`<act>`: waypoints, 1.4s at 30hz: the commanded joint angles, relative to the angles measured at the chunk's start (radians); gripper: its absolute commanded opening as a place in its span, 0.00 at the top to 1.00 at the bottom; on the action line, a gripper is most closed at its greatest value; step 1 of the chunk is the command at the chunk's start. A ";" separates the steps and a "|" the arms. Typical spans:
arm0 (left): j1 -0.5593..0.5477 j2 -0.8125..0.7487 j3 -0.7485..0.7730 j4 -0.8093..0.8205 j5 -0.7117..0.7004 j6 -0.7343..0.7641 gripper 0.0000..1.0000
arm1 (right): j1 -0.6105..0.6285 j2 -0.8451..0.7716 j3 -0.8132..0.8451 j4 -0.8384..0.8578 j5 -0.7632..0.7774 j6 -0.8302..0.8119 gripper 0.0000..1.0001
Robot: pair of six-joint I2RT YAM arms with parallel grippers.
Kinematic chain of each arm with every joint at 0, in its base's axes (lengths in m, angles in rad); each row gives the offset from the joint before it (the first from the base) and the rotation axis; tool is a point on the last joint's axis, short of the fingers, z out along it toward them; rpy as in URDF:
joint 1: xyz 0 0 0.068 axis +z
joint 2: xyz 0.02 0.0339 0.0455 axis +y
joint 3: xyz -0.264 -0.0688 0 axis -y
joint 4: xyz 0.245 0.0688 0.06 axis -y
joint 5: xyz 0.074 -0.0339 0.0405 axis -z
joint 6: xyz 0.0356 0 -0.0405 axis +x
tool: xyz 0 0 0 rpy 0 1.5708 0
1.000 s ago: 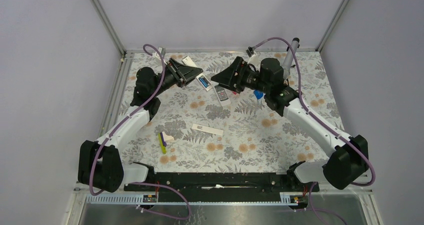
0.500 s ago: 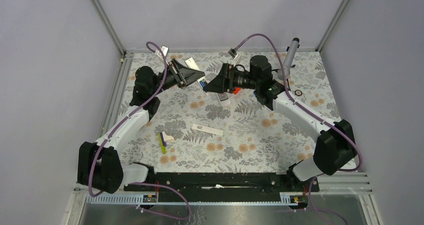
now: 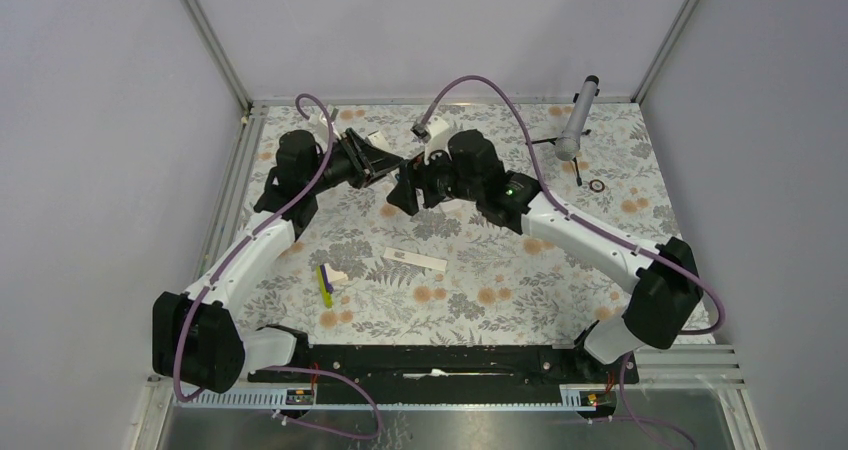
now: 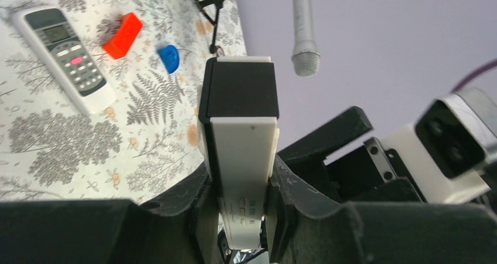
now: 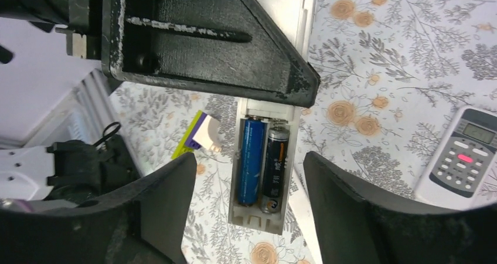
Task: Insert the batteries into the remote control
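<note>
- The left end effector [image 4: 241, 179] clamps the slim white plastic remote control [image 5: 258, 222], raised over the floral counter [image 3: 500, 270] near 11 o'clock.
- The blue cylindrical battery [image 5: 252, 158] and the black cylindrical battery [image 5: 275, 158] lie in its open bay, long axes running 12 to 6.
- The right end effector [image 5: 249, 164], spread wide, straddles them. I'd say it's the nearer one for pressing them home.

Bright even light, soft shadows, blurry wrist foregrounds

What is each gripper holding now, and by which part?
The left gripper clamps the white remote, with two batteries in its open back, by its front and back faces. The right gripper is open and holds nothing.
</note>
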 commanded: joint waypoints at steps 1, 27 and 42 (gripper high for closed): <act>0.003 -0.043 0.060 -0.066 -0.061 0.042 0.78 | 0.044 0.026 0.053 -0.015 0.170 -0.122 0.30; 0.206 -0.220 0.034 -0.366 -0.281 0.272 0.22 | 0.039 -0.020 -0.091 -0.063 0.081 -0.536 0.84; 0.374 -0.278 0.041 -0.546 -0.394 0.444 0.18 | -0.063 0.174 -0.120 -0.347 -0.018 -0.856 0.83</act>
